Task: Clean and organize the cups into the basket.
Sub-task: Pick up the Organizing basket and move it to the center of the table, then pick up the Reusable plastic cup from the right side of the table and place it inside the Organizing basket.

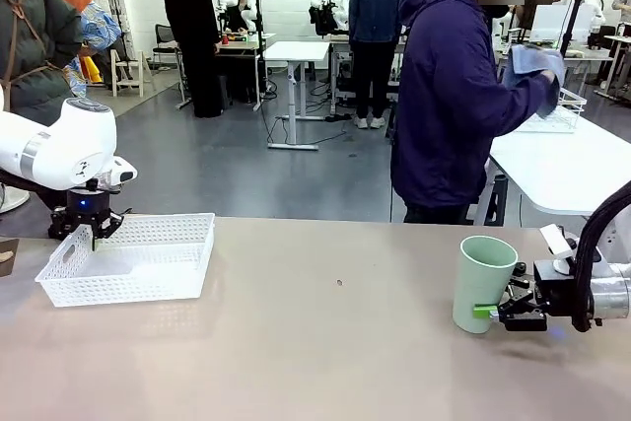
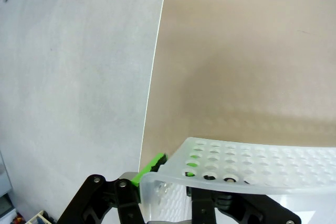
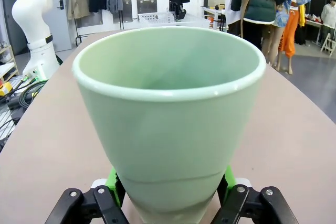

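The mint green cup (image 1: 485,278) (image 3: 168,114) stands upright on the table (image 1: 325,362) at its right side, and the right gripper (image 1: 493,313) (image 3: 170,184), reaching in level from the right, clamps its green pads on the cup's lower part. Far left, the white basket (image 1: 128,288) (image 2: 252,166) rests on the table; the left gripper (image 1: 94,231) (image 2: 173,182) points down, pinching its left wall

Matt mint cup (image 1: 482,283), white plastic basket (image 1: 128,288)
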You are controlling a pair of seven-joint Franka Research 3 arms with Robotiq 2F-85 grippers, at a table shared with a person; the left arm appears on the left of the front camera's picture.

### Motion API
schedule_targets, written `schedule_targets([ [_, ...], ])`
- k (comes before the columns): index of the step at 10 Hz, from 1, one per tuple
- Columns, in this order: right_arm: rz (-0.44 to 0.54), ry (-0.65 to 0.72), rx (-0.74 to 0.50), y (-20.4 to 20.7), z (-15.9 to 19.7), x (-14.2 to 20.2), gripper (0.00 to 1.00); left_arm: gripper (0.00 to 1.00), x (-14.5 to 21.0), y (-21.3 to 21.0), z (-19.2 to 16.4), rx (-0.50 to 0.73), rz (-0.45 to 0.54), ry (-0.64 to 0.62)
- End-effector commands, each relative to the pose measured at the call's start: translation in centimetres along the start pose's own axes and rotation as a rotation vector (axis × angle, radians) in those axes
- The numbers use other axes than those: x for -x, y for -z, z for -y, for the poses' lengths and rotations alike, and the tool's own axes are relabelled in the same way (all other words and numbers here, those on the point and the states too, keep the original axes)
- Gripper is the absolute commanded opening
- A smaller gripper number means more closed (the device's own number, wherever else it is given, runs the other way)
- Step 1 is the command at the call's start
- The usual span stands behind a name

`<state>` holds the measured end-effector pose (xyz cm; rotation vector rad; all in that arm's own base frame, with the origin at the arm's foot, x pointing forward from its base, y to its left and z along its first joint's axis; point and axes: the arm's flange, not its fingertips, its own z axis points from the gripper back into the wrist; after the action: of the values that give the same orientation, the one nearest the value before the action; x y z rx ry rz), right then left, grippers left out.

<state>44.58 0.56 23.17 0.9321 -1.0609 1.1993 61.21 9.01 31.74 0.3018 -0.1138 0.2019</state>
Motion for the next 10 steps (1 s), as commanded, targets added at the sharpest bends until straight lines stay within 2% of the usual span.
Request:
schedule_targets([
  [1,0.004,-0.035,-0.018,-0.1,0.0,0.9,0.0,0.0,-0.3,-0.3,-0.2,-0.018,-0.013,-0.014],
  [3,0.002,-0.034,-0.021,-0.2,0.0,0.9,0.0,0.0,-0.3,-0.4,-0.2,-0.017,-0.017,-0.019],
  [4,0.001,-0.034,-0.021,-0.2,0.0,0.9,0.22,0.0,-0.3,-0.4,-0.2,-0.017,-0.02,-0.023],
  [5,0.0,-0.033,-0.02,-0.2,0.0,0.9,0.22,0.0,-0.3,-0.4,-0.2,-0.017,-0.023,-0.026],
  [6,-0.001,-0.032,-0.019,-0.2,0.0,1.0,0.0,0.0,-0.3,-0.5,-0.2,-0.014,-0.027,-0.031],
  [7,-0.004,-0.028,-0.009,-0.3,0.0,0.9,0.22,0.0,-0.3,-0.5,-0.2,-0.011,-0.027,-0.041],
  [8,-0.004,-0.023,0.019,-0.5,-0.2,0.6,0.0,0.0,-0.3,-0.7,0.0,-0.012,-0.026,-0.082],
  [9,0.0,0.002,0.032,-0.9,-0.4,-0.1,0.13,0.0,-0.2,-1.3,0.2,-0.015,-0.04,-0.114],
  [10,0.009,0.01,0.039,-1.7,-0.9,-1.3,0.13,0.0,-0.1,-2.0,0.8,-0.02,-0.052,-0.163],
])
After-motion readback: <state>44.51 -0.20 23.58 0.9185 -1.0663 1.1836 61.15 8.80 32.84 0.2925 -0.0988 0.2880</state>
